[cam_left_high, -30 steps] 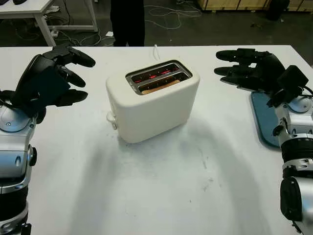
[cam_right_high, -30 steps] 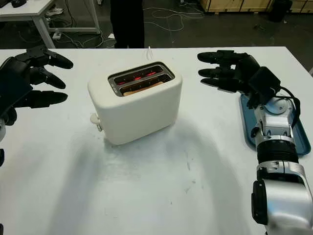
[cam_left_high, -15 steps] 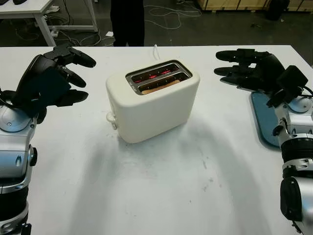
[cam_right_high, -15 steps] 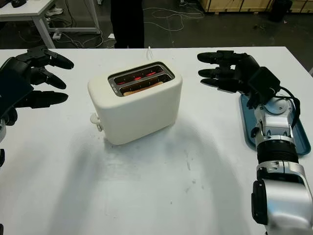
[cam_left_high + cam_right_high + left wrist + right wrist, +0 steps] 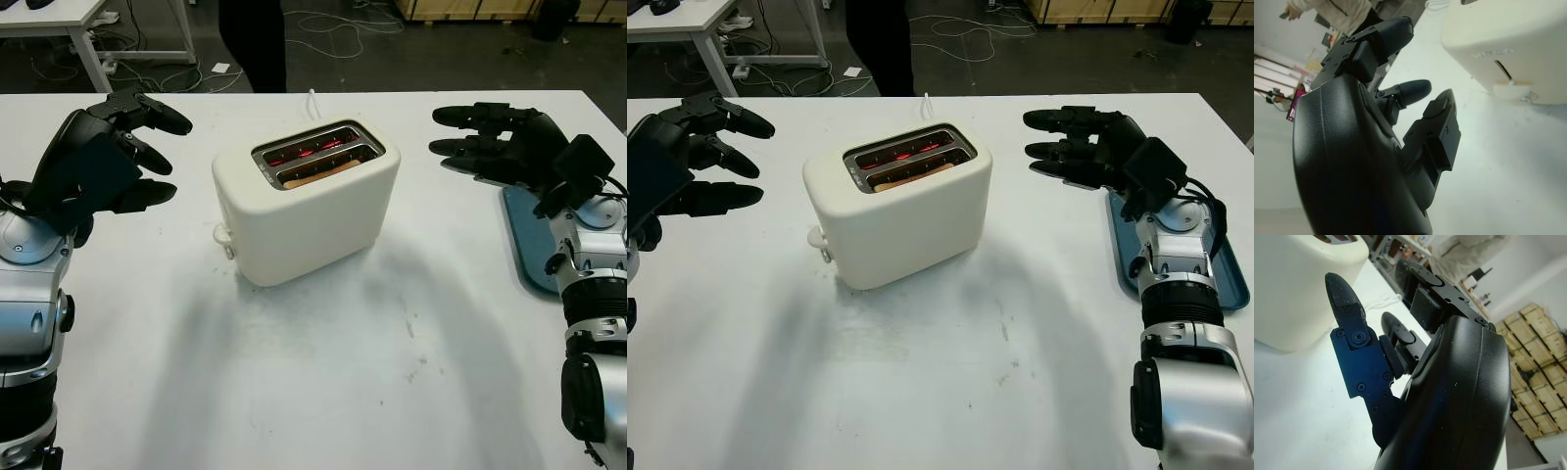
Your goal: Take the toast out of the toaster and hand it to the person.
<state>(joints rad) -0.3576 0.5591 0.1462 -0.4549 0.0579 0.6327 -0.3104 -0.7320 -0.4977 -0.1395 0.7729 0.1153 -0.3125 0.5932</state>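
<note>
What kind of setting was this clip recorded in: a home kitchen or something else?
Probably a lab or workshop, not a kitchen: a cream two-slot toaster sits on a plain white table, loose cables trail over the dark floor beyond, and stacked wooden crates stand at the back.

Bare white surface (image 5: 323, 372) lies open on both sides of the cream plastic toaster (image 5: 306, 201), and nothing hangs above its slots. A flat blue tray (image 5: 1225, 279) sits by the right edge. A person's dark-clothed legs (image 5: 253, 44) stand beyond the far edge.
</note>
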